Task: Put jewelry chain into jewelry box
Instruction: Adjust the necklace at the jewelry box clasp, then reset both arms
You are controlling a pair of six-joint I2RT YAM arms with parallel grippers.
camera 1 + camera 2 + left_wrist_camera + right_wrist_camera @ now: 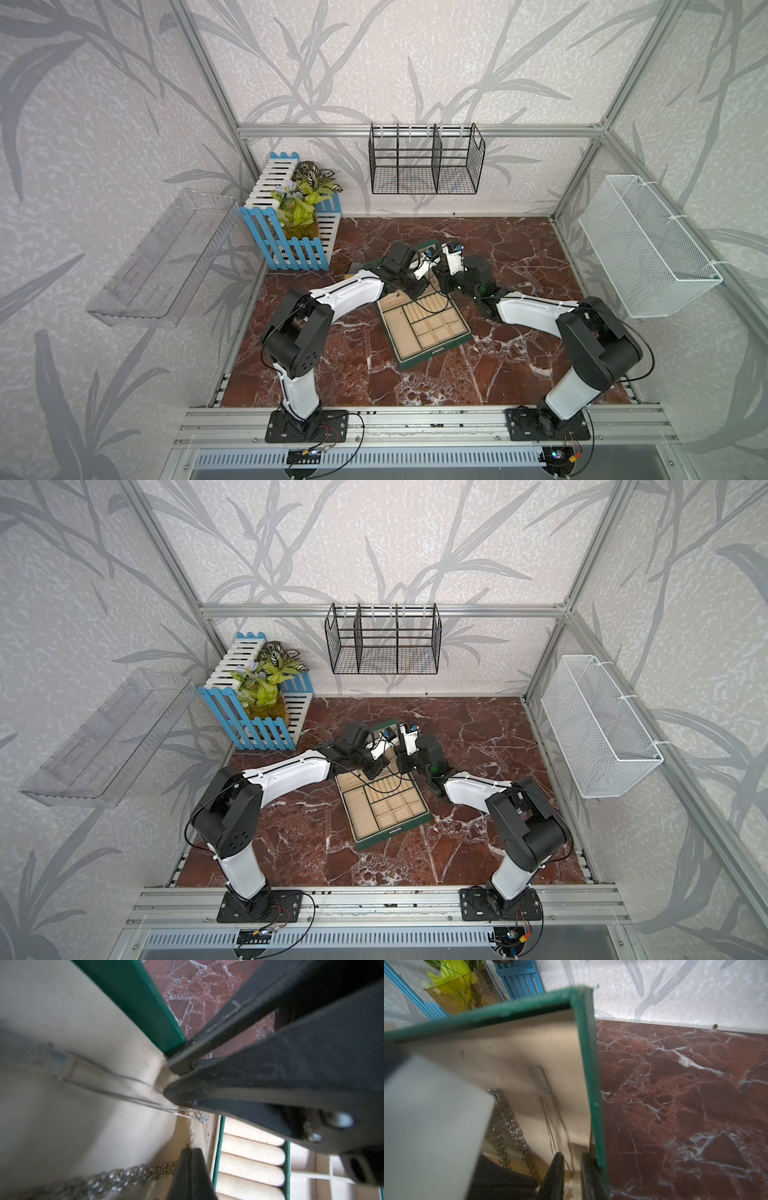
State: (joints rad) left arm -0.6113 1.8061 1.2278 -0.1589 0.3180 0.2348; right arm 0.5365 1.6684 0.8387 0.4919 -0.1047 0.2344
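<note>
Left claw (191, 1159) is clenching the chunky link chain (116, 1178) at the raised lid (529, 1007) of the jewelry box (432, 353) mid-worktop (519, 249) — likely for hanging — while right claw (571, 1155), released, is straddling the hooked fine chain (550, 1130).

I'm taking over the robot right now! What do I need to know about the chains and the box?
Left gripper: shut, apparently on the thick chain, close to the lid.
Right gripper: slightly open, thin chain strands between its jaws.
Jewelry box: open, lid upright.
Done: thin chain hangs from a lid hook.
Left: probably settle the thick chain, its top end is hidden, then let go.
</note>
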